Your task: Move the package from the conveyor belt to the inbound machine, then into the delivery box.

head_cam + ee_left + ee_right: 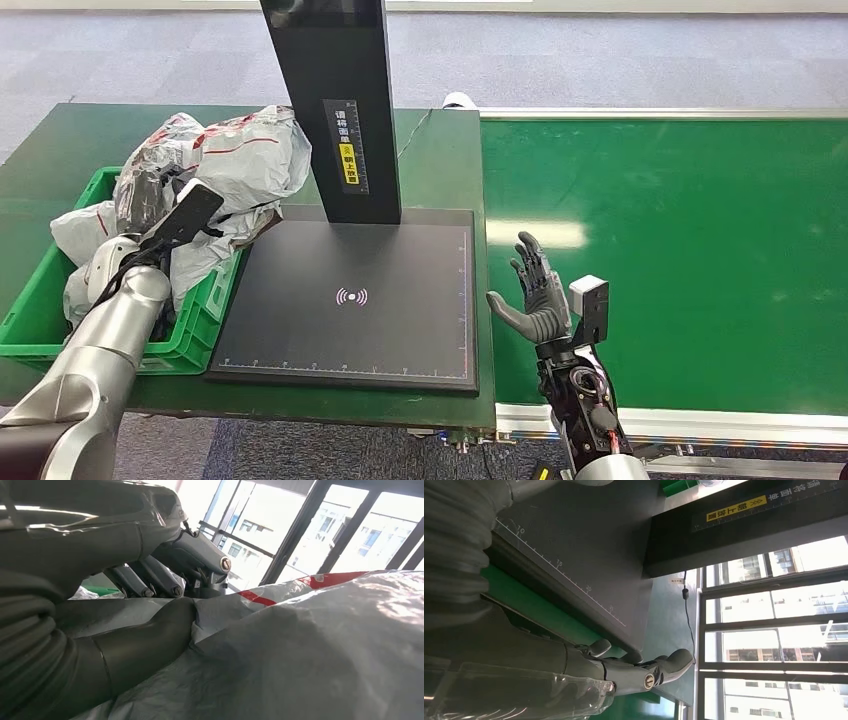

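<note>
**Left hand on package in the box, right hand free over the belt**

My left hand (150,580) is down on the grey-white package (225,165), thumb pressed into the plastic and the darker fingers (165,577) lying across it. I can't tell whether that is a real grip or just resting contact. The package sits under and ahead of that hand, piled with other bags in the green delivery box (30,310), bulging over the rim. Just beside the box, toward my right hand, is the black inbound machine (350,300), its flat pad bare and its post upright at the far edge. My right hand (535,295) is empty, fingers spread and pointing up, hovering at the near edge of the green conveyor belt (680,250), just beside the pad. Box and machine both stand on the green worktop (60,150).
</note>
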